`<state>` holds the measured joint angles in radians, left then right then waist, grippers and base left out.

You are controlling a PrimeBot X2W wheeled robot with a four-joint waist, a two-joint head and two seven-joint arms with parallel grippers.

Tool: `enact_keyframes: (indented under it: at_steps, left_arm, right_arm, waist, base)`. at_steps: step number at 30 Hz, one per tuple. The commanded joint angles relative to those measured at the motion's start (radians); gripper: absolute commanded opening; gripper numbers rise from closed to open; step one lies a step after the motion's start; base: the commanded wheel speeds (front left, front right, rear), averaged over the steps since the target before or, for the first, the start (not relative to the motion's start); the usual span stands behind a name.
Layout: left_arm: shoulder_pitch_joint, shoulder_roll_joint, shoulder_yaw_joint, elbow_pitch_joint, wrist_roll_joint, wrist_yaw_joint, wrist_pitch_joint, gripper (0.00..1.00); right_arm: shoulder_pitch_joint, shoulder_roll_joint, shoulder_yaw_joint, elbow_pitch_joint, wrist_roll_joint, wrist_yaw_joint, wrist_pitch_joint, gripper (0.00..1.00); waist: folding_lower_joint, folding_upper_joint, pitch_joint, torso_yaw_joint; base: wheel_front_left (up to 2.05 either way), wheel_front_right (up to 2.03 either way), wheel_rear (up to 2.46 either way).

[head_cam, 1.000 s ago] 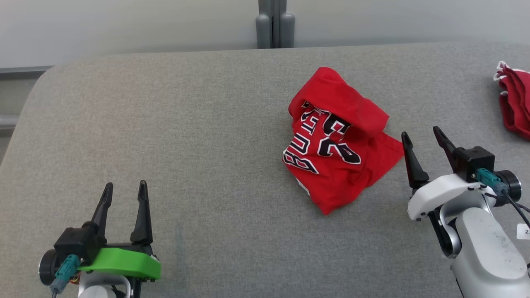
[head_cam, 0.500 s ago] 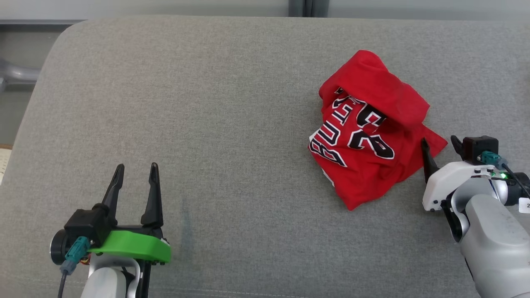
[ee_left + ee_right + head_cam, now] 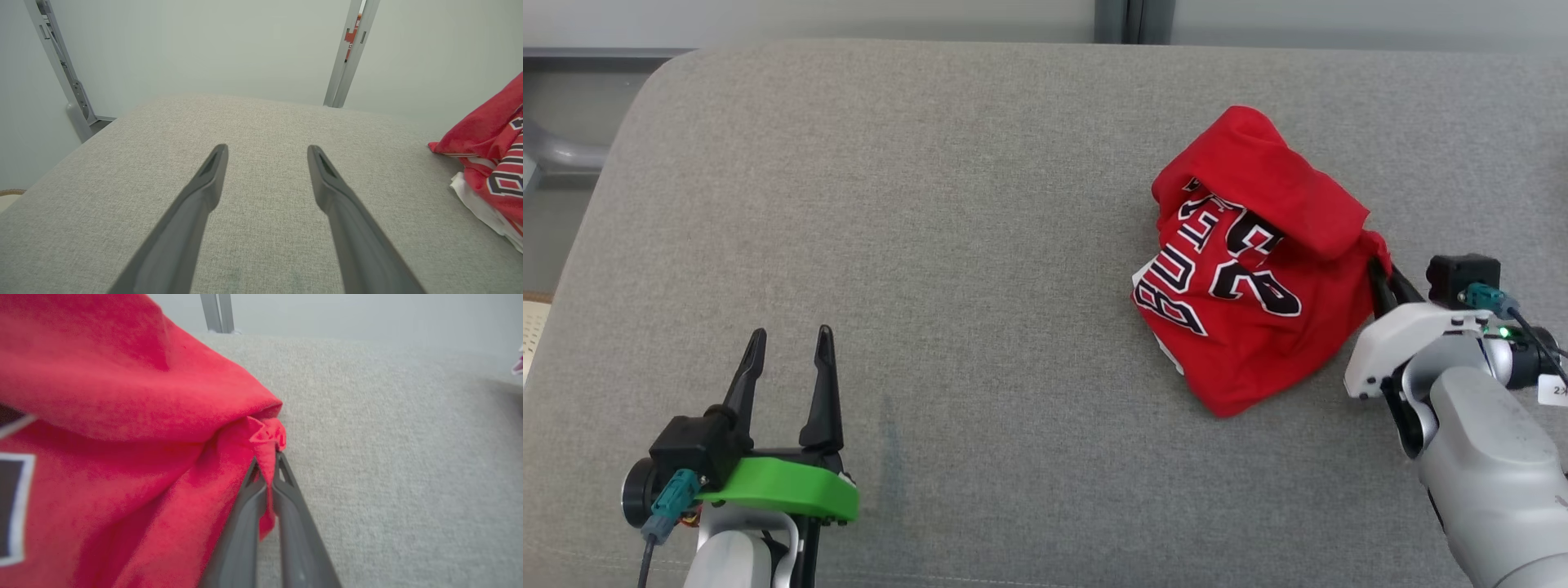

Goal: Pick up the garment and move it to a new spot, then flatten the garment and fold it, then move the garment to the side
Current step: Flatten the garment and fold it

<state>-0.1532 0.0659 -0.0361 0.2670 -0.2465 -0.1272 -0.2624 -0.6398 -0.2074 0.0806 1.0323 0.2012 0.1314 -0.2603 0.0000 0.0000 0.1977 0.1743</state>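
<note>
Tabletop (image 3: 931, 245): grey fabric, lots of free room on its left half for the new spot.

Garment (image 3: 1258, 327): red jersey in a crumpled heap on the right side of the tabletop, top flap folded over the print.

Right tool (image 3: 267, 465): clenched on a small bunched corner at the heap's right edge. The bite is thin and right at the tips.

Left tool (image 3: 792, 331): released, jaws wide, near the front-left, well apart from the garment.

Step in hand, I'd say: the pick-up.
- Lift straight up and slowly until the bulk hangs free, then carry it left.
- Dragging risks pulling the corner out of that shallow pinch.
- If cloth creeps between the jaws, set down and regrip deeper.

Print: black block characters outlined in white, turned sideways and folded. Looks like a "B", a "U" and a big "2"; the rest I can't read. No brand tag visible.
</note>
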Motion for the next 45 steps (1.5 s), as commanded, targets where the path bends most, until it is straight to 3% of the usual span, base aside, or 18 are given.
enact_keyframes:
  at_steps: [1,7,14,19,26,28,32,36,40,45]
  left_arm:
    - [0.011,-0.003,0.003,0.002,0.003,-0.003,-0.003,1.00]
    - [0.023,-0.005,0.004,0.006,0.006,-0.004,-0.003,1.00]
    - [0.044,-0.006,0.007,0.004,0.007,-0.004,-0.003,1.00]
    - [0.061,-0.006,0.023,0.000,0.009,-0.005,-0.003,1.00]
    - [0.069,-0.008,0.031,0.004,0.004,-0.005,-0.003,1.00]
    - [0.067,-0.009,0.030,0.005,0.004,-0.005,-0.003,1.00]
    - [0.066,-0.011,0.036,0.003,0.002,-0.004,-0.003,1.00]
    - [0.080,-0.012,0.046,-0.001,0.005,-0.002,-0.003,1.00]
    - [0.083,-0.012,0.051,-0.004,0.009,-0.002,-0.003,1.00]
    - [0.086,-0.013,0.051,-0.007,0.014,-0.003,-0.003,1.00]
  right_arm:
    - [-0.017,0.002,0.004,-0.041,0.011,-0.001,-0.005,0.00]
    - [-0.005,0.054,0.071,-0.277,0.019,-0.001,-0.005,0.00]
    - [0.013,0.130,0.248,-0.477,0.046,-0.001,-0.005,0.00]
    - [0.054,0.155,0.449,-0.549,0.102,-0.001,-0.005,0.00]
    - [0.132,0.153,0.773,-0.594,0.290,-0.001,-0.005,0.00]
    - [0.130,0.156,0.840,-0.574,0.323,-0.001,-0.005,1.00]
    - [0.117,0.155,0.868,-0.548,0.348,-0.001,-0.005,1.00]
    - [0.097,0.155,0.803,-0.543,0.325,-0.001,-0.005,1.00]
    - [0.096,0.153,0.669,-0.528,0.261,-0.001,-0.005,1.00]
    - [0.119,0.090,0.465,-0.500,0.192,-0.001,-0.005,1.00]
  waist:
    - [0.0000,0.0000,-0.021,-0.015]
    - [0.0000,0.0000,-0.066,-0.026]
    - [0.0000,0.0000,-0.101,0.013]
    - [0.0000,0.0000,-0.107,0.057]
    - [0.0000,0.0000,-0.103,0.104]
    - [0.0000,0.0000,-0.101,0.110]
    - [0.0000,0.0000,-0.102,0.103]
    - [0.0000,0.0000,-0.111,0.073]
    - [0.0000,0.0000,-0.124,0.045]
    - [0.0000,0.0000,-0.133,0.027]
  base:
    - [0.00,0.00,0.00]
    - [0.00,0.00,0.00]
    - [0.00,0.00,0.00]
    - [0.00,0.00,0.00]
    - [0.00,0.00,0.00]
    - [0.00,0.00,0.00]
    - [0.00,0.00,0.00]
    - [0.00,0.00,0.00]
    - [0.00,0.00,0.00]
    - [0.00,0.00,0.00]
